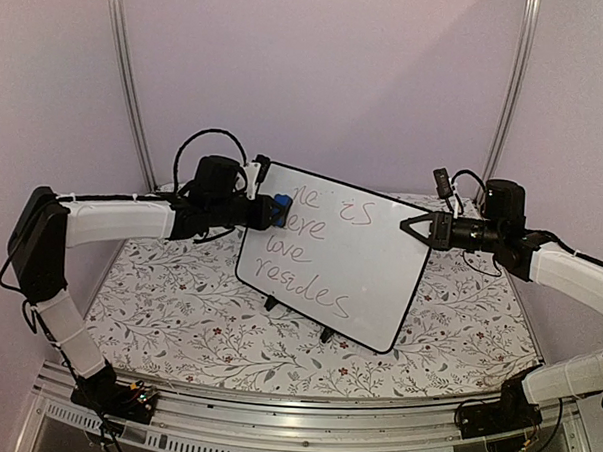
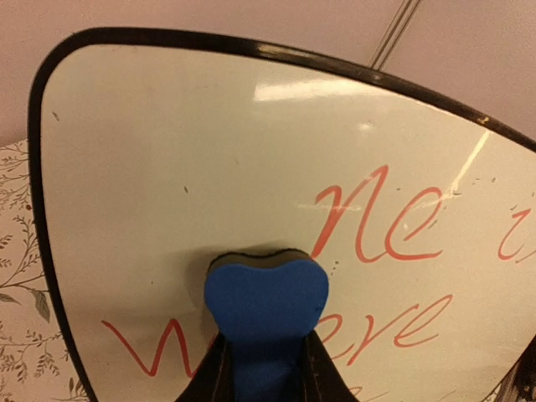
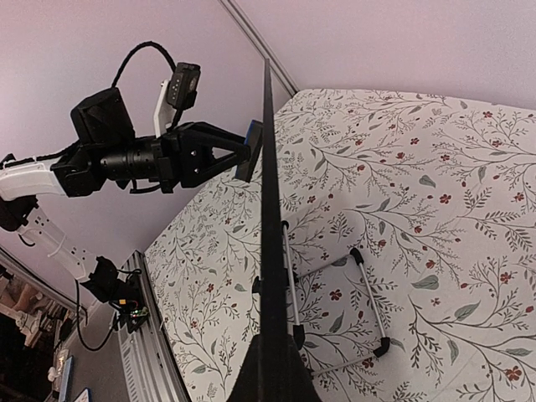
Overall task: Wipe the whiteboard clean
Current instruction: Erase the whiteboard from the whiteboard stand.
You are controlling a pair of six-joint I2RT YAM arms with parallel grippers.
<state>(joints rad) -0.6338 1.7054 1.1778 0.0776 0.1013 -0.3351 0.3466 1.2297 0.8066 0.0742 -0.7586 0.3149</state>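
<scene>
My left gripper (image 1: pixel 270 211) is clamped on a blue eraser (image 2: pixel 266 293), one jaw tight on each side of the block; the eraser's face is tilted to the board (image 1: pixel 381 244), not flat on it, near its upper left corner; reddish writing (image 2: pixel 381 219) begins just right of the eraser, and the start of the second line shows on both sides of it; the board stands at the middle of the floral table (image 1: pixel 157 320), its face turned toward me and its top leaning back; four lines of handwriting run down it; its black feet (image 1: pixel 327 335) are at the cloth, though I cannot tell whether they touch; my right gripper (image 1: pixel 406 231) is closed on the board's right edge, near the upper right corner; from my right wrist the board shows edge-on as a thin dark line, with a wire stand (image 3: pixel 368 289) behind it
</scene>
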